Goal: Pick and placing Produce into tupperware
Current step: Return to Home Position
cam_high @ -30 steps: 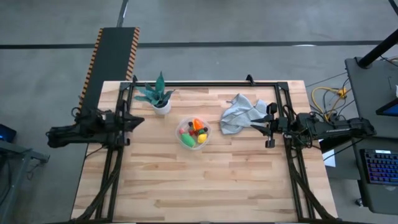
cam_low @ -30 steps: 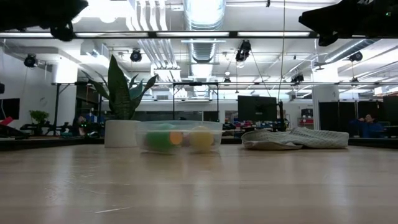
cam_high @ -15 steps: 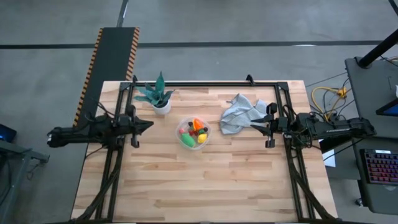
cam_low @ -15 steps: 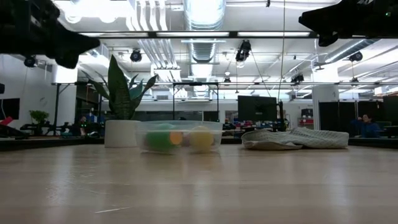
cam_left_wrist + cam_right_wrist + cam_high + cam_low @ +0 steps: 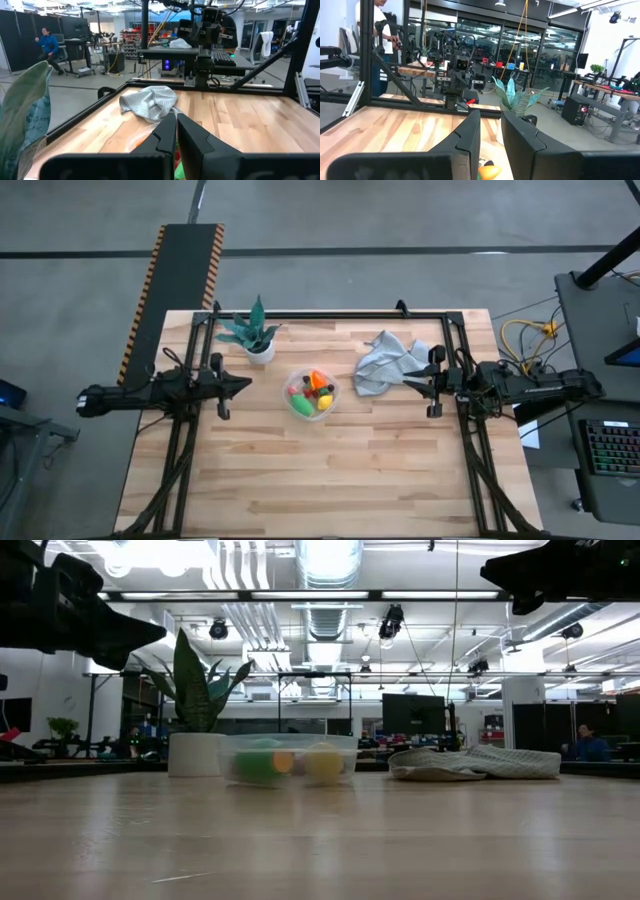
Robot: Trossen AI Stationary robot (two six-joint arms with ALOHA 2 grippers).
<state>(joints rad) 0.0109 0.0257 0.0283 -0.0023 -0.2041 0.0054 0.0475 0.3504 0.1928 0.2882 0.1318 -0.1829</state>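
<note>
Tupperware (image 5: 288,397) between left end effector (image 5: 249,383), right end effector (image 5: 404,383), touching neither.

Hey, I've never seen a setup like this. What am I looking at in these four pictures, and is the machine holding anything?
It's a robot with two dark arms at a wooden table. One picture looks straight down, one looks level across the tabletop, and two come from cameras on the arms' wrists, peering past their own fingers. The left gripper and right gripper hang above the table's two sides, pointing toward each other. Neither holds anything. The left's fingers are together, the right's slightly apart. Between them sits a clear tub with small toy produce inside. Farther back stand a potted plant and a crumpled cloth.
</note>
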